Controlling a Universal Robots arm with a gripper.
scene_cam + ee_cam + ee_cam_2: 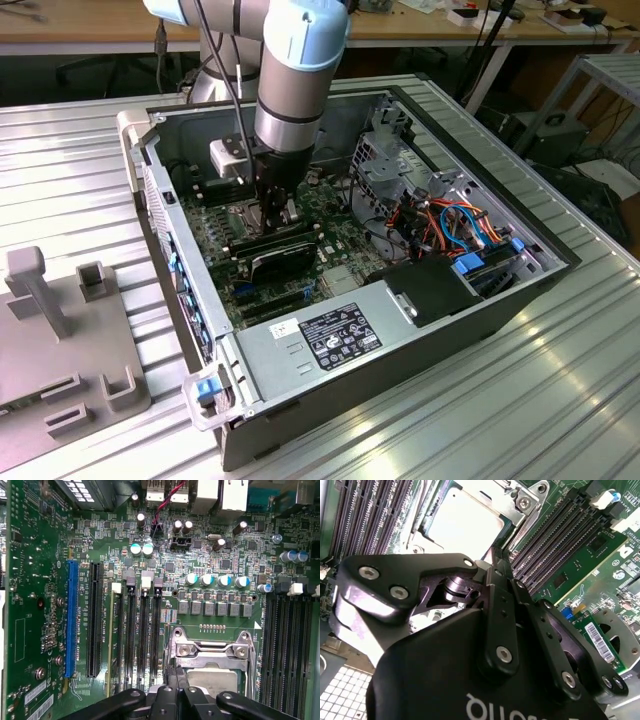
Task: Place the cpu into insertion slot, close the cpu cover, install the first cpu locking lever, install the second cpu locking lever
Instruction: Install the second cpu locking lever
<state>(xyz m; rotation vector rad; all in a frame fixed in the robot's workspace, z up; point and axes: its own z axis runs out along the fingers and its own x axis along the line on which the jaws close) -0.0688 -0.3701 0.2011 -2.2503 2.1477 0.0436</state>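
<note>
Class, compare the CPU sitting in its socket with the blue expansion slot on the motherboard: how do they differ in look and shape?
The cpu is square with a dull silver-grey metal top; the blue expansion slot is long, narrow and coloured plastic. The cpu sits framed by the cpu cover; the blue expansion slot stands unframed. Both sit on the green board.

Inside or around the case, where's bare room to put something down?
Bare ribbed table lies at the exterior view's left of the case, and in front of it. Inside is crowded: claw over the cpu, wiring toward the right.

Open computer case (pixel 480 300) top; memory slots (pixel 140 635) flanking the insertion slot (pixel 212 655), drive cage (pixel 395 160) beside.
</note>
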